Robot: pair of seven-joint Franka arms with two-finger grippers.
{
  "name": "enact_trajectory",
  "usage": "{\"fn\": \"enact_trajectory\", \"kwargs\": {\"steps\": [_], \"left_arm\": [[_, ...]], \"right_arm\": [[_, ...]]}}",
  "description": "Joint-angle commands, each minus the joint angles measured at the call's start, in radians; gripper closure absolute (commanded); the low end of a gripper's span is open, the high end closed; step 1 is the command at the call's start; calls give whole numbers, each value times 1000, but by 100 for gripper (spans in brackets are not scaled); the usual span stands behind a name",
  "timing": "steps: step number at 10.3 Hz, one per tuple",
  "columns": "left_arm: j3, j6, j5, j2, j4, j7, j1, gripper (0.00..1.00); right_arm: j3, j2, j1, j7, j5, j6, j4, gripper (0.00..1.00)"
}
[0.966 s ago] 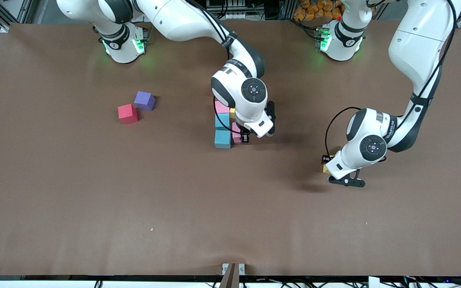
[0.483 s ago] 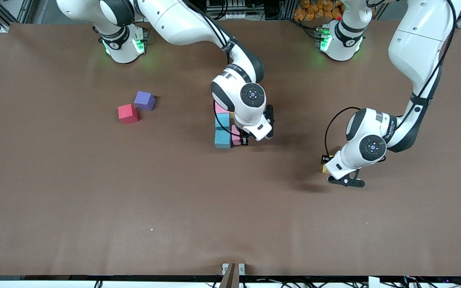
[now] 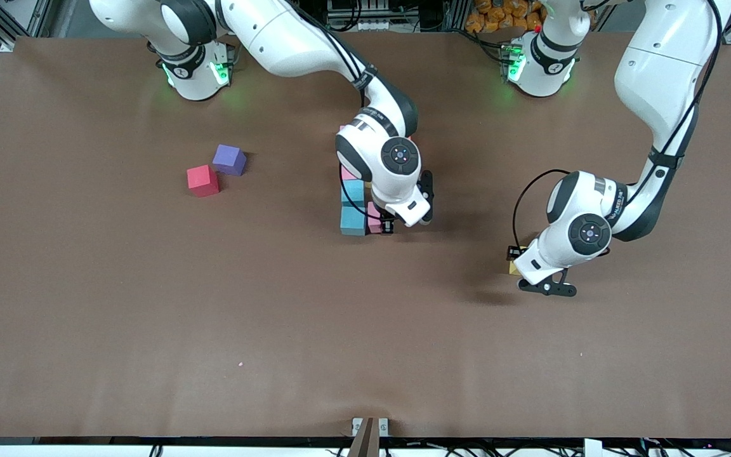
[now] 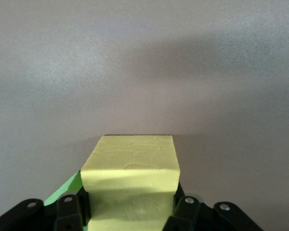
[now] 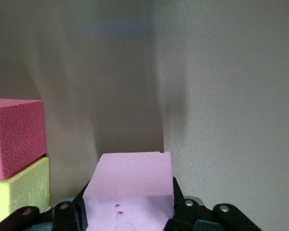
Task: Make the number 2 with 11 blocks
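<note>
My right gripper (image 3: 386, 224) is shut on a pink block (image 5: 130, 185), low beside a light blue block (image 3: 353, 219). A second light blue block (image 3: 353, 190) and another pink block (image 3: 348, 172) line up with it at the table's middle. The right arm hides most of that group. In the right wrist view a deeper pink block (image 5: 14, 134) adjoins a yellow block (image 5: 20, 192). Toward the left arm's end, my left gripper (image 3: 514, 259) is shut on a yellow block (image 4: 132, 175), low over the table. A crimson block (image 3: 203, 180) and a purple block (image 3: 229, 159) lie toward the right arm's end.
A green cube (image 4: 62, 190) shows as a sliver beside the held yellow block in the left wrist view. A small metal bracket (image 3: 370, 430) sits at the table's edge nearest the front camera. Bare brown tabletop (image 3: 213, 317) lies nearer the front camera than the blocks.
The right gripper, with its pink block, has crept slightly toward the front camera, along the light blue block. The left gripper has barely shifted.
</note>
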Motion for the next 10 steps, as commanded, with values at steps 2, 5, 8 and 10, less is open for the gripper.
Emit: {"fn": "enact_trajectory", "kwargs": {"steps": [2, 5, 8, 10], "left_arm": [[0, -8, -41, -17, 3, -16, -6, 50], [-14, -8, -67, -17, 4, -97, -17, 51], [-23, -8, -67, -18, 3, -134, -20, 51], [-34, -8, -67, -21, 3, -182, -18, 51]], "right_arm": [[13, 37, -20, 17, 11, 9, 38, 86], [13, 38, -23, 18, 11, 14, 37, 87], [12, 40, -23, 32, 11, 11, 35, 86], [12, 43, -23, 34, 11, 12, 35, 86]]}}
